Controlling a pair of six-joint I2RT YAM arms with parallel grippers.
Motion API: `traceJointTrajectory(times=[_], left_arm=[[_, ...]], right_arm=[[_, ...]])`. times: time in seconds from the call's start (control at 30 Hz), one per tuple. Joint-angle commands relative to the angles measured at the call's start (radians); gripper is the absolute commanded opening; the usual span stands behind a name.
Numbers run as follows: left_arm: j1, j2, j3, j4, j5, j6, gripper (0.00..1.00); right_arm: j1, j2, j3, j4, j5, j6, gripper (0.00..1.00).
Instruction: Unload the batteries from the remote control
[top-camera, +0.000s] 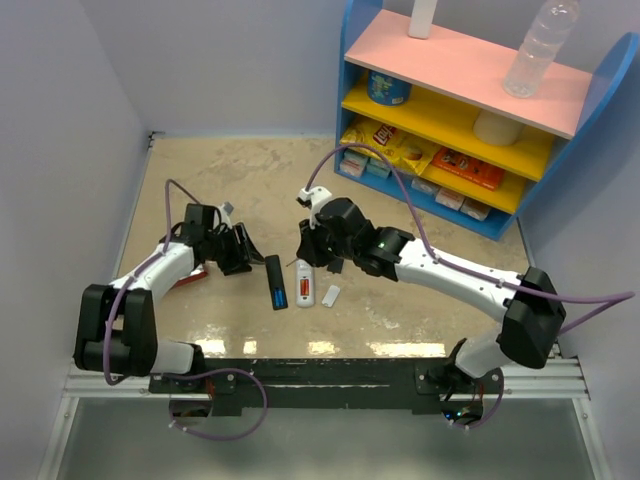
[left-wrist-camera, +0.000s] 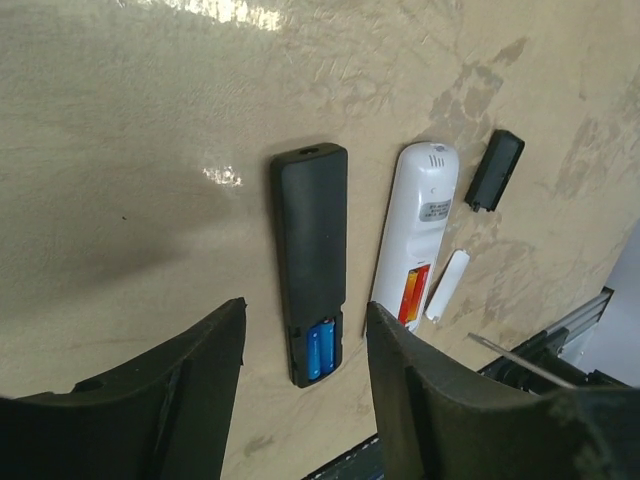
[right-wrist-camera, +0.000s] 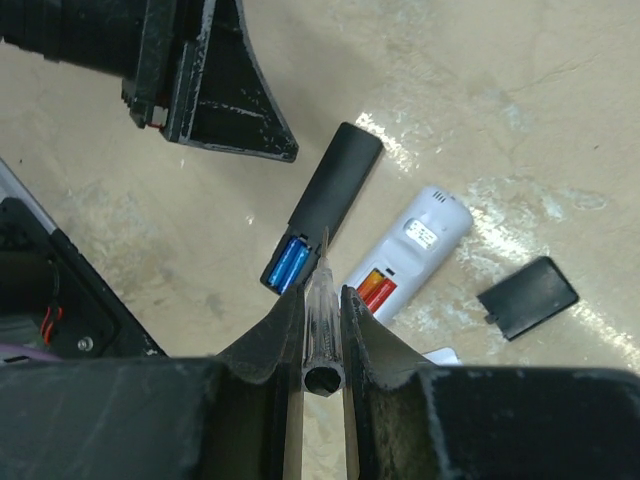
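A black remote (top-camera: 275, 278) lies back-up, its open bay showing two blue batteries (left-wrist-camera: 320, 348). Right beside it lies a white remote (left-wrist-camera: 418, 225) with orange-red batteries (left-wrist-camera: 414, 292) in its open bay. A black cover (left-wrist-camera: 495, 170) and a white cover (left-wrist-camera: 448, 284) lie loose to the right. My left gripper (left-wrist-camera: 305, 312) is open and empty, and hovers just left of the black remote's far end. My right gripper (right-wrist-camera: 322, 296) is shut on a clear-handled screwdriver (right-wrist-camera: 323, 310). The tool's tip points towards the black remote's body.
A blue shelf unit (top-camera: 470, 110) with snack packs and a plastic bottle (top-camera: 538, 48) stands at the back right. A red object (top-camera: 193, 276) lies under my left arm. The black mounting rail (top-camera: 320, 370) runs along the near edge.
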Motion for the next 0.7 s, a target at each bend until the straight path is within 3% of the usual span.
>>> traceJointTrajectory(times=[0.0,0.67], left_arm=[[0.015,0.032,-0.003,0.057,0.077,0.046,0.54],[0.015,0.109,-0.04,0.078,0.138,0.046,0.49]], right_arm=[[0.019,0.034,0.076,-0.025,-0.043,0.017,0.0],[0.106,0.234,0.195,-0.123,0.017,0.045,0.0]])
